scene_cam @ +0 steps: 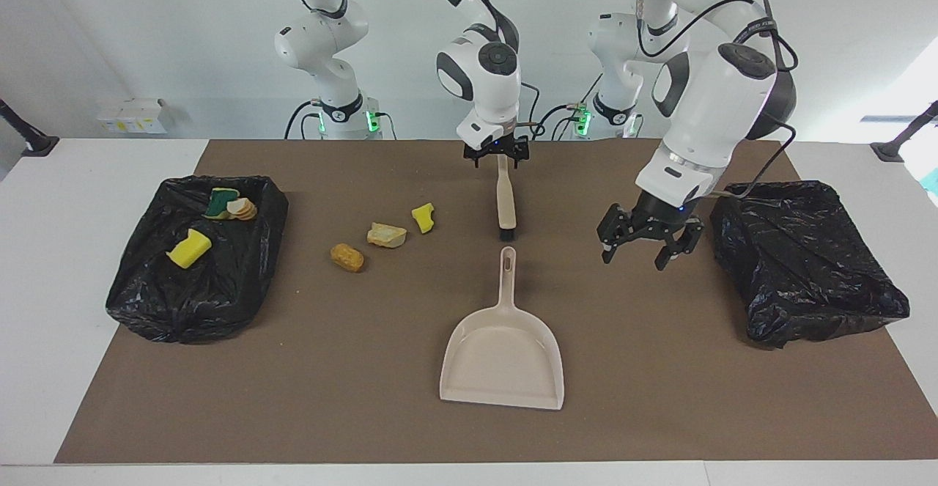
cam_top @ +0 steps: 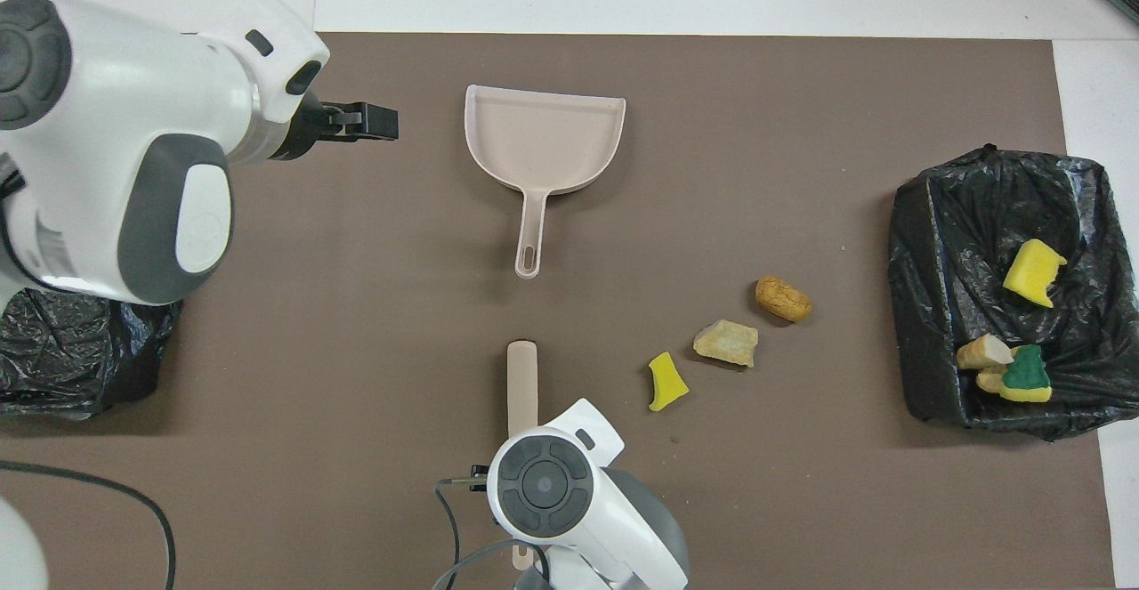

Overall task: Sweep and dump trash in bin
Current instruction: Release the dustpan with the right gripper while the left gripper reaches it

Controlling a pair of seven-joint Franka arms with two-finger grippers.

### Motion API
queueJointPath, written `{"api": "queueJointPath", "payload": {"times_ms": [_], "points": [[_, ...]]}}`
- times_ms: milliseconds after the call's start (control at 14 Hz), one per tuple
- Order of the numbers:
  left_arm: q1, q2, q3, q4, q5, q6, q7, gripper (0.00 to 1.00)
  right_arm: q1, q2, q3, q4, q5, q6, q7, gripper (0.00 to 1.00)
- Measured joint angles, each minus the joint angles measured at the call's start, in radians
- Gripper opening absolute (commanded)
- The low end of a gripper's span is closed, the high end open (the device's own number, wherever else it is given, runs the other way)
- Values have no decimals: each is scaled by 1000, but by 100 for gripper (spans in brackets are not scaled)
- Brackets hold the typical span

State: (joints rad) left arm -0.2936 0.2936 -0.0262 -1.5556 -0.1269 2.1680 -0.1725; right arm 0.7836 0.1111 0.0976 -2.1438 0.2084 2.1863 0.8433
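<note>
Three scraps of trash lie on the brown mat: a yellow sponge chunk, a tan bit and an orange-brown nugget. The black-lined bin at the right arm's end holds several more scraps. A beige dustpan lies flat, its handle toward the robots. A beige brush lies nearer the robots, in line with that handle. My right gripper hangs open over the brush's handle end. My left gripper is open and empty above the mat beside the dustpan.
A second black bag sits at the left arm's end of the mat, close to the left gripper. The mat's edge runs just past the dustpan's mouth. White table surrounds the mat.
</note>
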Motion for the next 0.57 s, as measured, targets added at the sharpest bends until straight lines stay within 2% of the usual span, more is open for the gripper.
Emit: {"api": "queueJointPath", "payload": {"times_ms": [215,501,572], "points": [[-96,119,-2,41,37,68,-110,100,14,0,0,-23,11,0,0,77],[-167,163,-1,49,41,79,-155,100,17,0,0,-33,11,0,0,74],[-175,164,-1,44,41,77,-161,100,17,0,0,-34,11,0,0,68]]}}
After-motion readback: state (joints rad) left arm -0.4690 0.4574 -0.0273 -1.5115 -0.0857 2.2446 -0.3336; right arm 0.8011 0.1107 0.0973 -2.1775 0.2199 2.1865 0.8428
